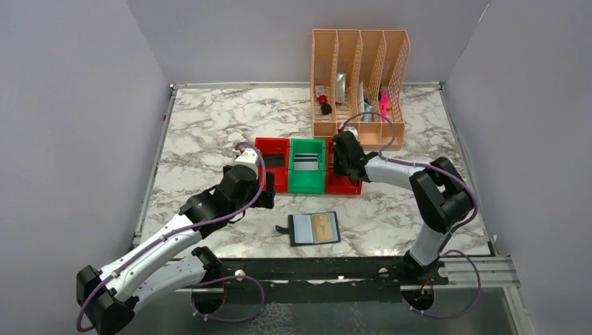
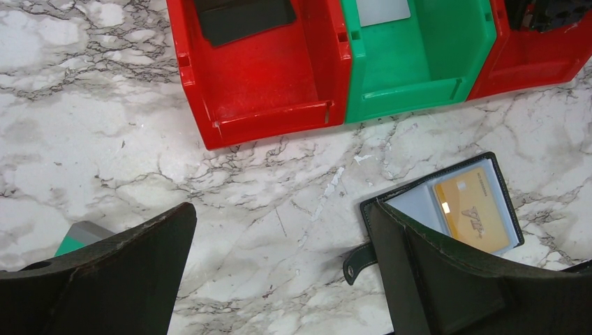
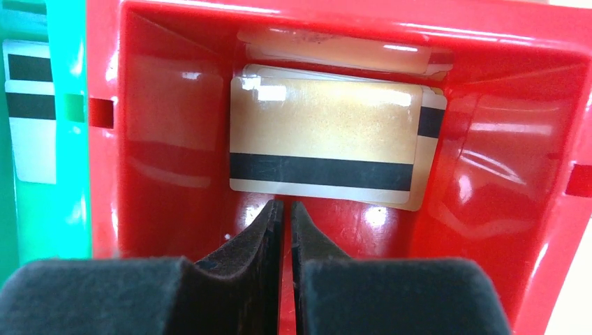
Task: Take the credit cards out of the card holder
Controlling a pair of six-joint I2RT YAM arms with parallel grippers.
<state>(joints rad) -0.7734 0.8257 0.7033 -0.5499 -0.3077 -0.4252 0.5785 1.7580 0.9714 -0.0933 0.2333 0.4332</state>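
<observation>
The black card holder (image 1: 301, 230) lies open on the marble near the front edge, strap tab to its left. A gold credit card (image 1: 322, 225) sits in its blue-grey right pocket. In the left wrist view the card holder (image 2: 412, 201) and the gold card (image 2: 472, 209) lie partly behind my right finger. My left gripper (image 2: 280, 209) hovers open just left of the holder, holding nothing. My right gripper (image 3: 287, 204) is inside the right red bin (image 3: 174, 139), its jaws shut on nothing. Just beyond it lies a gold card (image 3: 324, 132) on top of other cards.
Three bins stand in a row mid-table: a left red bin (image 1: 276, 183) with a dark card (image 2: 241, 17), a green bin (image 1: 307, 183) with a white striped card (image 1: 306, 162), and the right red bin. A peach file rack (image 1: 359, 84) stands behind them.
</observation>
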